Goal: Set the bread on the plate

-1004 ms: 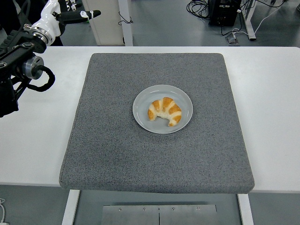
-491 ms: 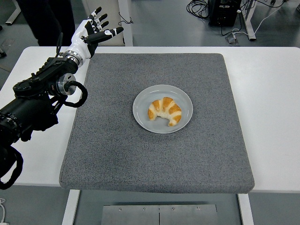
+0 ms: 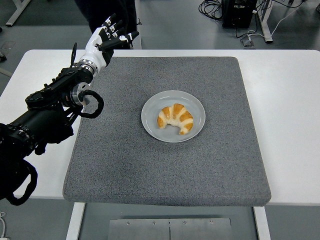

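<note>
A golden croissant [image 3: 175, 119] lies on the round grey plate [image 3: 150, 125] in the middle of the grey mat [image 3: 170, 165]. My left arm reaches in from the left edge over the mat's far left corner. Its white hand [image 3: 111, 37] is held up near the table's far edge, fingers spread and holding nothing, well away from the plate. The right arm does not appear.
The white table [image 3: 290, 100] shows on both sides of the mat. A person in dark clothing [image 3: 105, 10] stands behind the table's far edge, just beyond my left hand. Cables and a dark box lie on the floor at the back right.
My left arm has swung further in over the table and to the right, the hand staying open. The person at the top has moved to the right. The croissant and plate have not moved.
</note>
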You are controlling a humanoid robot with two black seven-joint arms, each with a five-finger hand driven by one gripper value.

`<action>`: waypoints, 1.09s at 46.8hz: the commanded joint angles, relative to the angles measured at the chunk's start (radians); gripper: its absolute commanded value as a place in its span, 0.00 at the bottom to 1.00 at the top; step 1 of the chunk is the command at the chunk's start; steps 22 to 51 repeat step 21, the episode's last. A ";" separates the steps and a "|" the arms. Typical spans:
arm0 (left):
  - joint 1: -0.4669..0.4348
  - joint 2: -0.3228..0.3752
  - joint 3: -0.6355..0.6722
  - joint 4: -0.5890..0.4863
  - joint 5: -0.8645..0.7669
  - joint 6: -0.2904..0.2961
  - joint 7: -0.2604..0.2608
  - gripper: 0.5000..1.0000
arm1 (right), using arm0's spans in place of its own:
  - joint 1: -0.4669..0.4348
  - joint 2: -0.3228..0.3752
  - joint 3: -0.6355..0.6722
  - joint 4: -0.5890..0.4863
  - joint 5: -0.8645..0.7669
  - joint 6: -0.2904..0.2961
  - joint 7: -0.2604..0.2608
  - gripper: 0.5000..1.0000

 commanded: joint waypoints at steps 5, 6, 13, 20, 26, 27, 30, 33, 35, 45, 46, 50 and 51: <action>0.038 0.006 -0.081 0.000 -0.008 0.000 0.030 0.94 | 0.000 0.000 0.000 0.000 0.001 -0.002 0.000 1.00; 0.041 0.004 -0.081 0.000 -0.009 0.000 0.030 0.94 | 0.000 0.000 0.000 0.000 -0.001 0.000 0.000 1.00; 0.059 -0.002 -0.087 0.000 -0.009 0.000 0.028 0.94 | 0.000 0.000 0.000 -0.006 0.001 -0.002 0.000 1.00; 0.059 -0.002 -0.089 0.000 -0.009 0.002 0.025 0.94 | -0.003 0.000 0.000 -0.006 0.001 -0.002 0.000 1.00; 0.059 -0.002 -0.087 0.000 -0.009 0.003 0.024 0.94 | -0.004 0.000 0.000 -0.006 0.001 -0.003 0.000 1.00; 0.059 -0.002 -0.087 0.000 -0.009 0.003 0.024 0.94 | -0.004 0.000 0.000 -0.006 0.001 -0.003 0.000 1.00; 0.059 -0.002 -0.087 0.000 -0.009 0.003 0.024 0.94 | -0.004 0.000 0.000 -0.006 0.001 -0.003 0.000 1.00; 0.059 -0.002 -0.087 0.000 -0.009 0.003 0.024 0.94 | -0.004 0.000 0.000 -0.006 0.001 -0.003 0.000 1.00; 0.059 -0.002 -0.087 0.000 -0.009 0.003 0.024 0.94 | -0.004 0.000 0.000 -0.006 0.001 -0.003 0.000 1.00; 0.059 -0.002 -0.087 0.000 -0.009 0.003 0.024 0.94 | -0.004 0.000 0.000 -0.006 0.001 -0.003 0.000 1.00; 0.059 -0.002 -0.087 0.000 -0.009 0.003 0.024 0.94 | -0.004 0.000 0.000 -0.006 0.001 -0.003 0.000 1.00; 0.059 -0.002 -0.087 0.000 -0.009 0.003 0.024 0.94 | -0.004 0.000 0.000 -0.006 0.001 -0.003 0.000 1.00; 0.059 -0.002 -0.087 0.000 -0.009 0.003 0.024 0.94 | -0.004 0.000 0.000 -0.006 0.001 -0.003 0.000 1.00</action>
